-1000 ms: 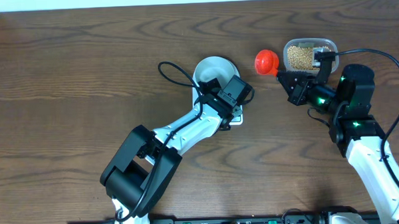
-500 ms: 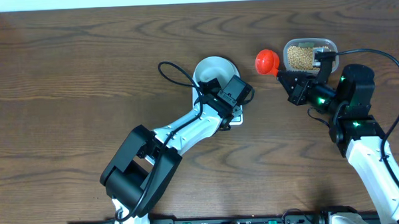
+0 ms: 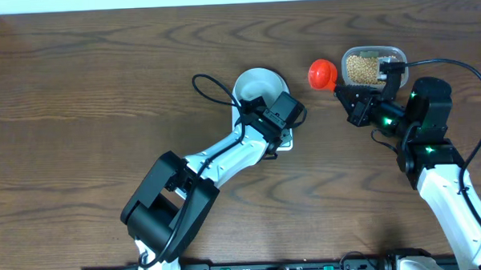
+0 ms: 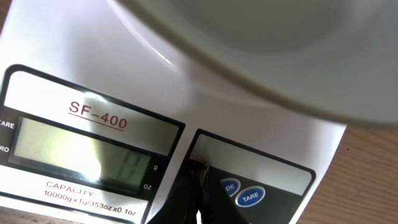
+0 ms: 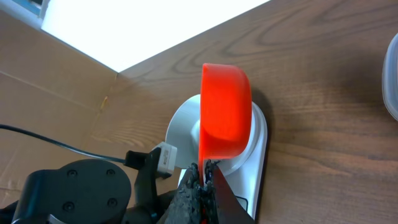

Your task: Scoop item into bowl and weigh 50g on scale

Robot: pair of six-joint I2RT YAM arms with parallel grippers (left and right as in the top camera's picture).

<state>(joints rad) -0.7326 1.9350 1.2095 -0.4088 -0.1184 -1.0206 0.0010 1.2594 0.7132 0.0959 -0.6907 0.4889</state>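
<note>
The soybeans [image 3: 362, 67] lie in a heap in a clear plastic container [image 3: 391, 51] at the far right of the wooden table [image 3: 86, 84], seen from overhead. Just left of the container is a red scoop [image 3: 322, 73]. Its handle runs back into the right gripper [image 3: 342, 91], which is clamped on it. Whether any beans are in the scoop cannot be told. Near the middle of the table a white bowl [image 3: 253, 85] sits on the white scale [image 3: 286, 143]. Most of the scale is hidden under the left gripper [image 3: 274, 122], which reaches in over its near edge. A black cable [image 3: 209, 82] on the left arm loops above the table left of the bowl.

From the left wrist, the scale [image 4: 186, 87] fills the picture, with the rim of the bowl [image 4: 261, 68] along the top. The grey display [image 4: 81, 149] sits under the lettering SF-400, and its reading is too blurred to make out. The left gripper [image 4: 198, 183] has its fingers pressed together, with the tip touching the scale's panel just left of the blue TARE button [image 4: 250, 197].

From the right wrist, the scoop [image 5: 225, 112] stands on edge, its handle pinched between the closed fingers of the right gripper [image 5: 208, 174]. Behind it are the bowl [image 5: 181, 127] and the scale [image 5: 259, 149]. The left arm [image 5: 74, 190] shows dark at lower left, and the container's edge [image 5: 392, 74] at far right.
</note>
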